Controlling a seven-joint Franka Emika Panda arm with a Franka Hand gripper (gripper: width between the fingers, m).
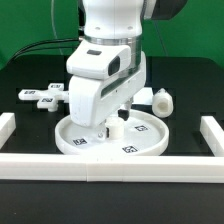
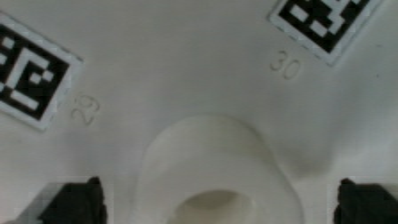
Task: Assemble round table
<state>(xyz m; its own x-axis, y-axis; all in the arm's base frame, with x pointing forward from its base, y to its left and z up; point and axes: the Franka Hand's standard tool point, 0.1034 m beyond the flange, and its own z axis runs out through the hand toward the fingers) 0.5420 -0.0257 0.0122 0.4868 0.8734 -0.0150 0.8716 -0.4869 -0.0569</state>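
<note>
The large round rimmed disc [image 1: 140,140] lies flat on the black table with its tags facing up; its surface [image 2: 178,70] fills the wrist view. The short thick post [image 1: 115,128] stands upright on the disc near its middle, and its rounded top [image 2: 214,160] shows in the wrist view. My gripper [image 1: 113,121] hangs straight above the disc, open, with one dark fingertip [image 2: 71,202] on each side of the post and a clear gap to each. A small white part [image 1: 160,100] lies behind the disc on the exterior view's right.
The marker board [image 1: 38,96] lies on the exterior view's left, behind the disc. White border rails run along the front [image 1: 110,166], the left [image 1: 8,124] and the right [image 1: 213,130] of the table. The arm's body hides the disc's far middle.
</note>
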